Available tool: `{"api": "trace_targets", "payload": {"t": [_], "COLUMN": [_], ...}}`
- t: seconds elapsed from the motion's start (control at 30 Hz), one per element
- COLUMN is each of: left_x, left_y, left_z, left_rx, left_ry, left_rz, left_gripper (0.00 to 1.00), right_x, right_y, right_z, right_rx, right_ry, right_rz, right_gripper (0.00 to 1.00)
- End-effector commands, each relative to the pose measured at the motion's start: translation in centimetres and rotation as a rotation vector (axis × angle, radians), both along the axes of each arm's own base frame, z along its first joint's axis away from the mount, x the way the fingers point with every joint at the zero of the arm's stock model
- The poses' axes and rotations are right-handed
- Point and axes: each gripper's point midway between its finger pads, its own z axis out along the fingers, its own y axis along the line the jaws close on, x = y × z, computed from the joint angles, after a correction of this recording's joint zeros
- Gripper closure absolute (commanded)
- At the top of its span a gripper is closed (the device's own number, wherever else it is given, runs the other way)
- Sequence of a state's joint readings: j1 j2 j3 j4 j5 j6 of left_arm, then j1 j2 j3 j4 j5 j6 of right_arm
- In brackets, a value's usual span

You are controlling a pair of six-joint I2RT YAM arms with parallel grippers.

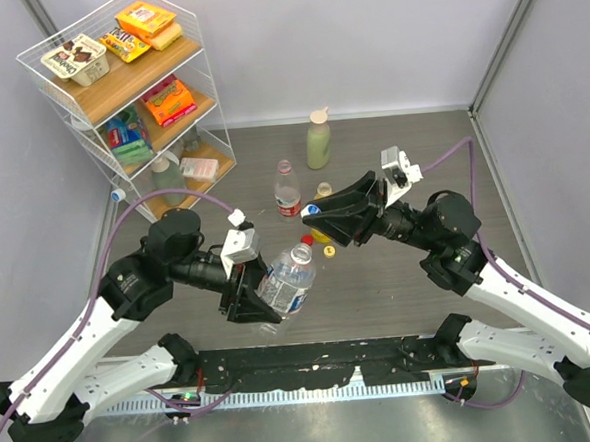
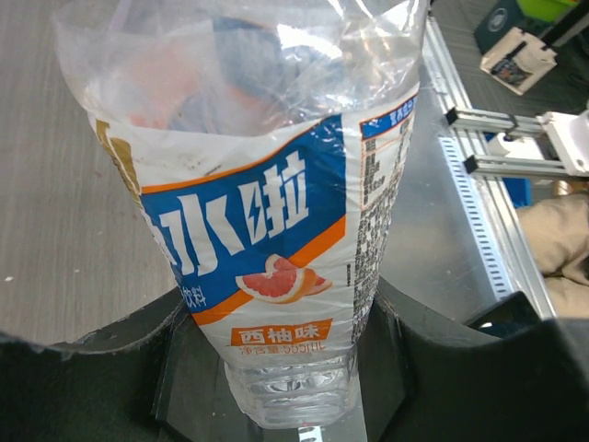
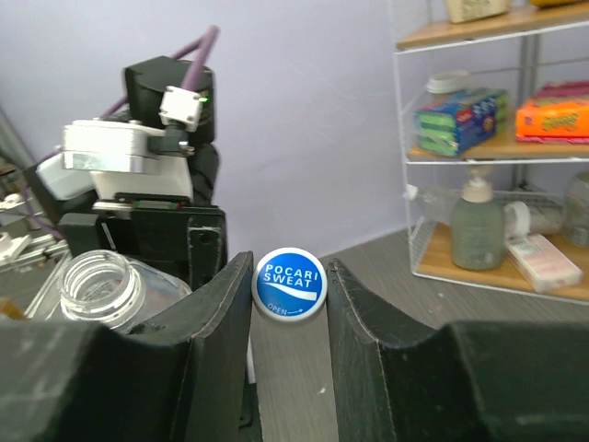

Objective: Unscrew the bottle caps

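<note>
1 blue cap [image 3: 289,284], R gripper [image 3: 289,269]

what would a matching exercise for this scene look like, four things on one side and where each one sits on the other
Things
1. blue cap
2. blue-label bottle
3. pale green bottle
4. yellow cap

Places or states
A. standing at the far side of the table, beige cap on
B. lying loose on the table
C. clamped in the right pincer
D. gripped by the left pincer, neck open

Pairs: 1-C, 2-D, 3-A, 4-B
</note>
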State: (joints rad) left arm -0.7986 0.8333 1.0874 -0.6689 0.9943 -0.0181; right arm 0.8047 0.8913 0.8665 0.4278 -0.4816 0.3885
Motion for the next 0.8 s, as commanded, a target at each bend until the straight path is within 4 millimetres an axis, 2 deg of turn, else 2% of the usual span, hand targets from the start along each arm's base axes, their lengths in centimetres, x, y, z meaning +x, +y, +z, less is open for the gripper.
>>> {"api": "trace_targets", "payload": {"t": [0.0,0.27,0.37,0.57,0.63,0.73,0.77], "left_x": [2.0,8.2,10.2,14.1,14.9,15.0,15.0], "left_y": [-0.2,-0.3,-0.4,0.1,0.3,0.2,0.2], "left_z": [-0.5,-3.0,-3.9,-6.2,-6.5,-6.7,-6.5], "left_rx": [-0.002,0.043,0.054,0.097,0.107,0.122,0.12], "left_ry": [-0.071,-0.135,-0.144,-0.157,-0.159,-0.16,-0.161], "left_rz": [0.114,0.45,0.543,0.745,0.783,0.784,0.782], "left_gripper": [1.0,1.0,1.0,1.0,1.0,1.0,1.0], "right_x": [3.0,8.3,9.5,11.8,12.3,12.7,12.8], "right_y": [-1.5,-4.3,-5.2,-8.3,-9.3,-10.5,-11.0], "right_z": [-0.9,-6.2,-8.9,-13.9,-15.6,-18.4,-18.8], "right_rx": [-0.004,-0.104,-0.157,-0.207,-0.225,-0.25,-0.248], "right_ry": [0.036,0.193,0.242,0.337,0.371,0.43,0.439], "right_rz": [-0.195,-0.52,-0.603,-0.821,-0.882,-0.955,-0.982], "right_gripper": [0.98,0.99,0.98,0.98,0.99,0.99,0.99]}}
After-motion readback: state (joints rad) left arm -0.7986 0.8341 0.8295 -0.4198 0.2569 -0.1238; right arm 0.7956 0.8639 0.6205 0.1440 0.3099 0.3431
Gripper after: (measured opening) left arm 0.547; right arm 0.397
